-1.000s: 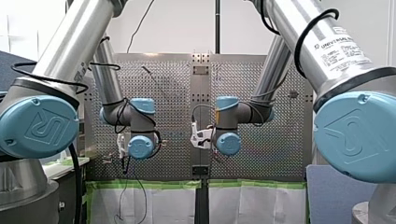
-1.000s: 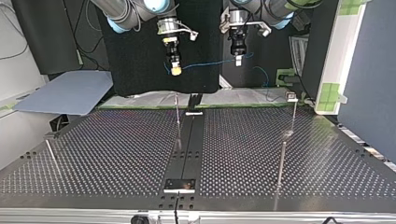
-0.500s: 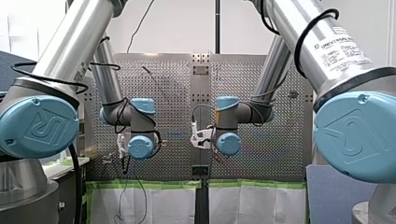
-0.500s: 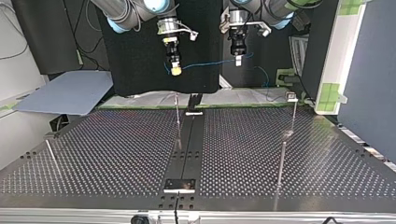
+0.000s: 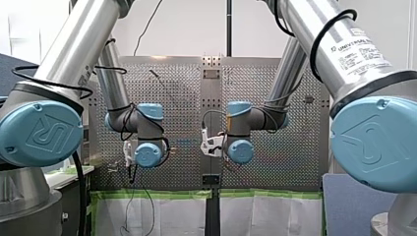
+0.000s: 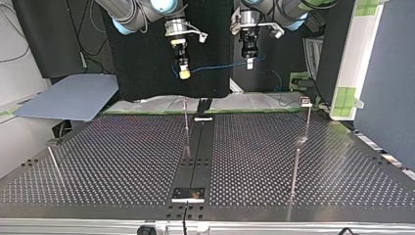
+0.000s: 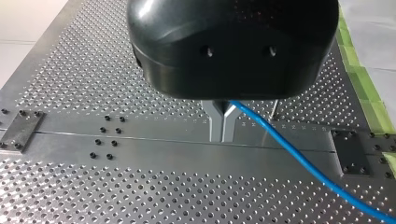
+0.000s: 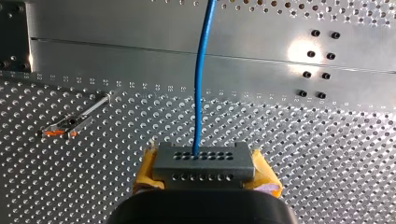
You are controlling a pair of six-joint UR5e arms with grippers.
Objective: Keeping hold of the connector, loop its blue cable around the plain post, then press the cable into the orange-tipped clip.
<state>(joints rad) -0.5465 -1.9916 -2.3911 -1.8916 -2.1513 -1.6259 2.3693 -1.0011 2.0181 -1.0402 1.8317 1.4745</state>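
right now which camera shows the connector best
The right wrist view: the connector sits between the yellow pads of my right gripper, blue cable leaving its holes. The top view has it too small to tell; front and left wrist views do not show it.

Even bright light, glare patch on the table (image 8: 299,49), faint shadows, nearest foreground blurred
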